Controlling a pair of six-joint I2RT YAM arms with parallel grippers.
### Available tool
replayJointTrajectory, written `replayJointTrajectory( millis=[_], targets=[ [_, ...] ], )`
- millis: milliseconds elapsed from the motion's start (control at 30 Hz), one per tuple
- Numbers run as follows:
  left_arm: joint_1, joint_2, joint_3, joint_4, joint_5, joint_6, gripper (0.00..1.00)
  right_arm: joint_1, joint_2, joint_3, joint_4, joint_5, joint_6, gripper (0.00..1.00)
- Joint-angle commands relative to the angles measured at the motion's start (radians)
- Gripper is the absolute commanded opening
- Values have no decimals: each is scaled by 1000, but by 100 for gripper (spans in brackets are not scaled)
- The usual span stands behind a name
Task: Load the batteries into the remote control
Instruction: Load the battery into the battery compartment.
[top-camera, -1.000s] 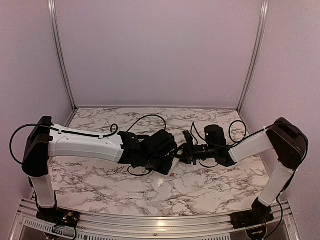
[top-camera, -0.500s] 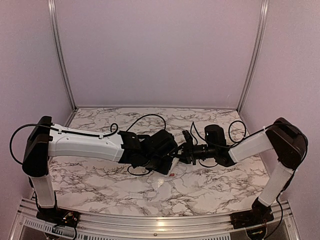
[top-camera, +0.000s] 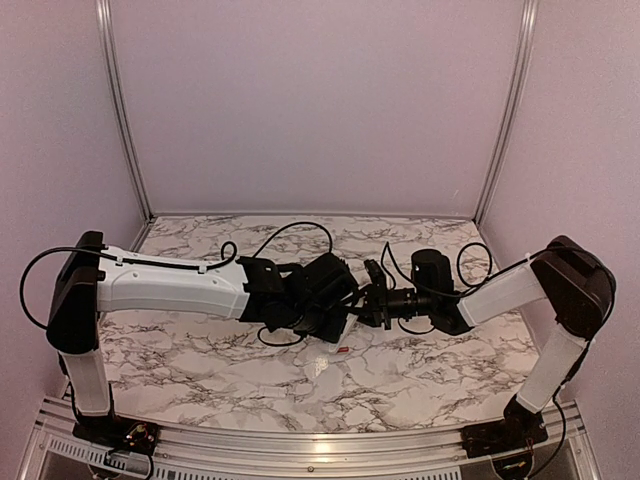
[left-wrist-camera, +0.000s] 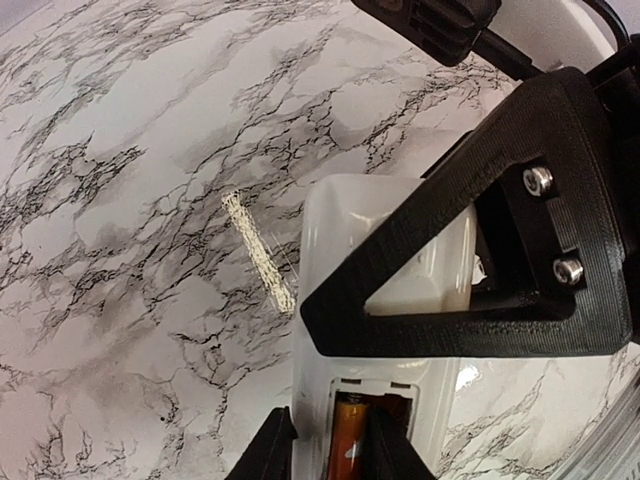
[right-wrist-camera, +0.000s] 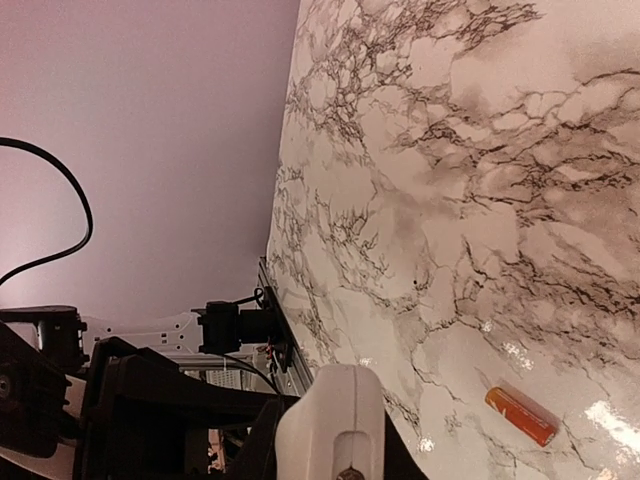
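Right gripper (top-camera: 368, 303) clamps one remote (left-wrist-camera: 350, 230); two batteries (left-wrist-camera: 347, 440) (right-wrist-camera: 520, 415), one loaded.

Lab robot cell: plain lilac walls (top-camera: 320, 100), aluminium frame posts (top-camera: 122, 110), marble-print tabletop (top-camera: 200, 352).

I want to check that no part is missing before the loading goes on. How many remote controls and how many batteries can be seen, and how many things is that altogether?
Remote control: 1
Batteries: 2, one seated in its back, one lying loose
Total: 3
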Motion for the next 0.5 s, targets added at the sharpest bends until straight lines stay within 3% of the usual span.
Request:
replayJointTrajectory(
  millis=[0,133,333,467],
  targets=[
    [12,-6,20,-4,-22,3,29,13,-1,-3,54,-50,18,0],
    [12,-42,-7,33,16,15,36,11,0,-1,47,-53,13,0],
    [12,-122,-84,117,67,43,55,5,-4,2,21,-56,-5,0],
    [12,-185,-127,152,76,69,61,2,-6,1,7,-62,-17,0]
  ],
)
